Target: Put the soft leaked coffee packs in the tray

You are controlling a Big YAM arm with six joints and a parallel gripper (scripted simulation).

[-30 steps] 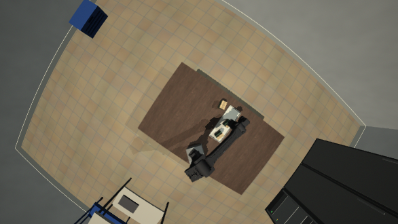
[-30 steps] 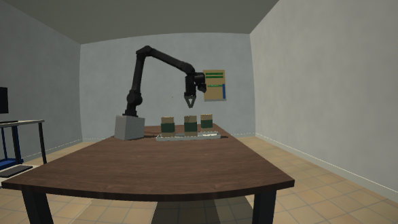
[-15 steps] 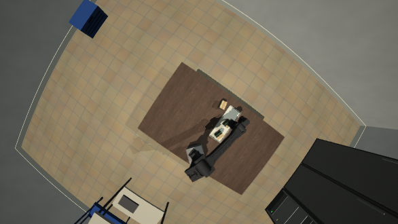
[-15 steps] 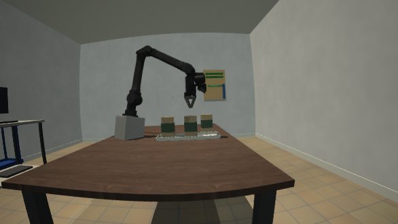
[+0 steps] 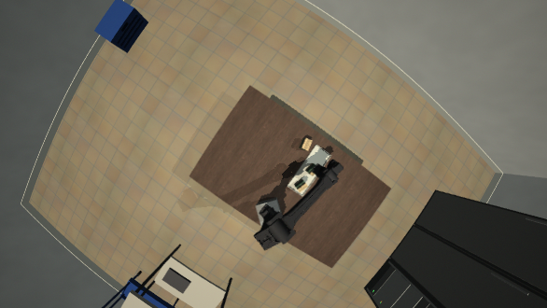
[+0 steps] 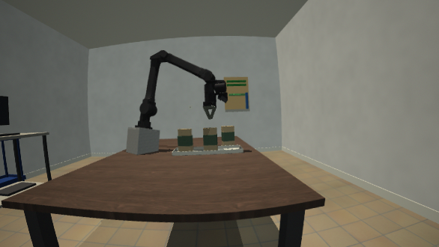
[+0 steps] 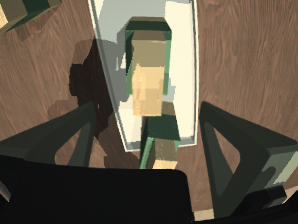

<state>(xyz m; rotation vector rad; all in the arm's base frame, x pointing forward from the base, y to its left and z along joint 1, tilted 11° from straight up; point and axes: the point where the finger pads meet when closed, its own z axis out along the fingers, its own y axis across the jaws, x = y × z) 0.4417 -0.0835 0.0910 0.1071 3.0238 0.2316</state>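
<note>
Brown table (image 6: 157, 187), middle pack (image 6: 210, 137) upright in tray (image 6: 225, 151), long axis vertical.

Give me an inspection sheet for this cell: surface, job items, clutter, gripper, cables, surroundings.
Surface: dark wooden table.
Job's things: three coffee packs upright in a row, left, middle, right; pale tray; the middle pack stands inside it.
Clutter: nothing seen.
Grippers: gripper open, holding nothing, hanging above the middle pack.
Cables: nothing seen.
Surroundings: grey arm pedestal, wall poster, blue box, side desk, dark cabinets.
</note>
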